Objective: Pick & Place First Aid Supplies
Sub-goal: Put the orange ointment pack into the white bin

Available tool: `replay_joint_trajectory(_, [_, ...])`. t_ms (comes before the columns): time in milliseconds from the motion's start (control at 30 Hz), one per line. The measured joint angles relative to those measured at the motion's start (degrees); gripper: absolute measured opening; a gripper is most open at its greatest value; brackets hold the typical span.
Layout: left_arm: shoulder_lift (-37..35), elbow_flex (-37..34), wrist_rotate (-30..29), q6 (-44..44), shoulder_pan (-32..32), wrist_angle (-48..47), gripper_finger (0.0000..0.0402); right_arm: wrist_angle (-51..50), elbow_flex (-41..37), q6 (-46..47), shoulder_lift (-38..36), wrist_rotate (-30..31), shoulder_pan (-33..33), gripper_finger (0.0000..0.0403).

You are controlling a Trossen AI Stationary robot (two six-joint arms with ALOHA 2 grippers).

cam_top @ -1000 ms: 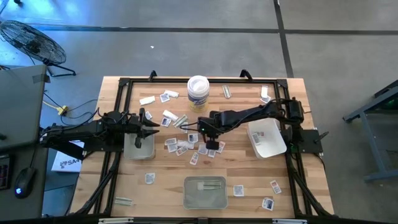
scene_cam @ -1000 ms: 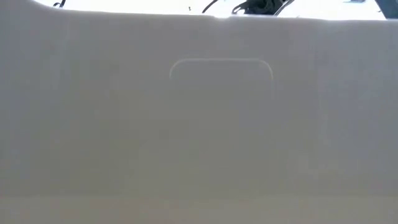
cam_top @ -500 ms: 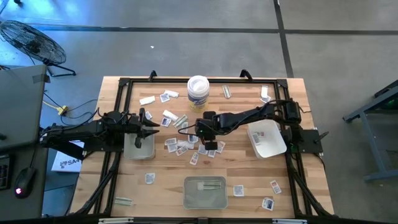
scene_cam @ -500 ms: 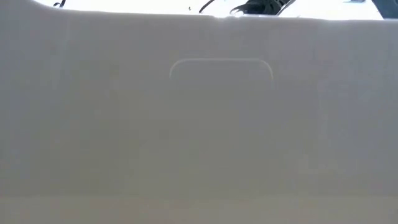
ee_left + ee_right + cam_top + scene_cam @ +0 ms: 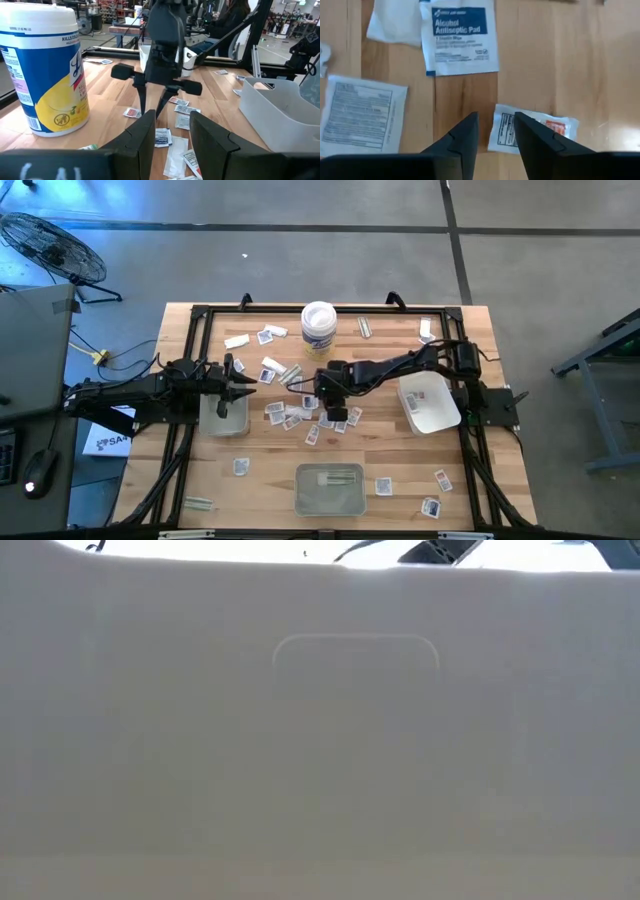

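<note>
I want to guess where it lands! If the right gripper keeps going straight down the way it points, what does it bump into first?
Probably the bare wooden table. The right gripper points down at a gap, its open fingers right beside the red-printed packet. The alcohol antiseptic pad lies farther ahead.

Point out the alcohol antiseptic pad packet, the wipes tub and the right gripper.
alcohol antiseptic pad packet (image 5: pixel 460 42), right wrist view, centre of its printed face.
wipes tub (image 5: pixel 318 328), high view, its lid.
right gripper (image 5: pixel 495 132), right wrist view, between its open fingertips.
</note>
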Motion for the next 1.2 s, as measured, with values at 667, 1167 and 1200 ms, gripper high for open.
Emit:
replay_joint_trajectory(667, [0.01,0.0,0.04,0.0,0.0,0.0,0.012,3.25,-6.23,2.0,-0.2,-0.57,-2.15,0.0004])
replay_joint_trajectory(1167, [-0.01,0.0,0.17,0.0,0.0,0.0,0.012,-0.18,-4.28,8.64,-4.01,1.5,-0.56,0.0001])
replay_joint_trajectory(1200, [0.01,0.0,0.17,0.0,0.0,0.02,0.012,-0.29,-4.21,9.16,-4.66,1.17,-0.48,0.0001])
